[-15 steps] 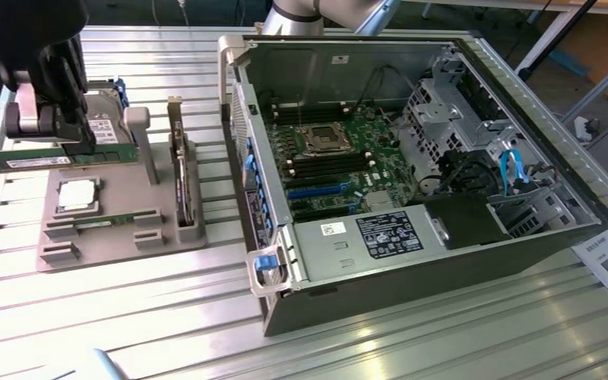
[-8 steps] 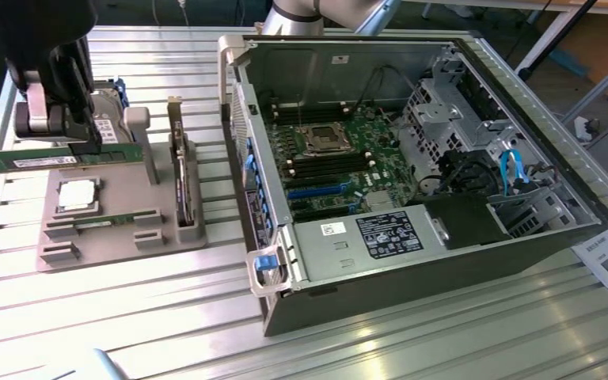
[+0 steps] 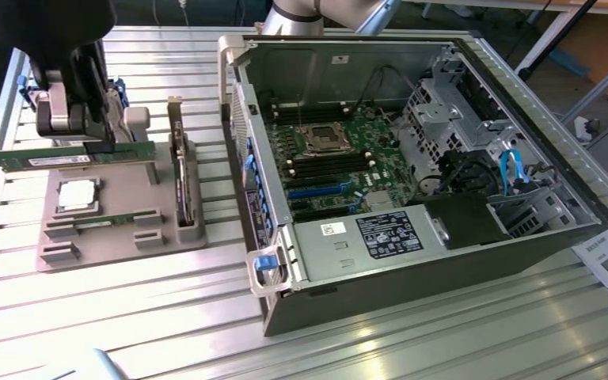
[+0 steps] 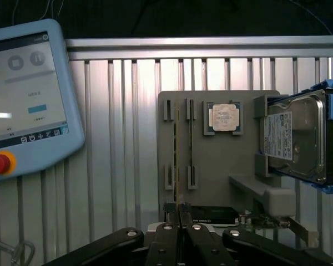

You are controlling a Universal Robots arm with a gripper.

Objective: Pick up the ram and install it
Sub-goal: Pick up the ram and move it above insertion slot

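The gripper (image 3: 99, 146) stands over the grey holder (image 3: 124, 237) at the exterior view's left, its jaws pinching the ram (image 3: 72, 157) near the middle of its top edge. The green stick hangs level and on edge, white label facing the camera, over the holder's far end. It is well apart from the open computer case (image 3: 389, 158) on the exterior view's right. Below it in the holder lie the square silver processor chip (image 3: 79, 194) and a second green stick (image 3: 108, 219), with a dark expansion card (image 3: 183, 186) standing on edge beside them. The holder and case rest on the ribbed metal tabletop (image 3: 124, 317). In the wrist view, the jaws meet on a thin edge.
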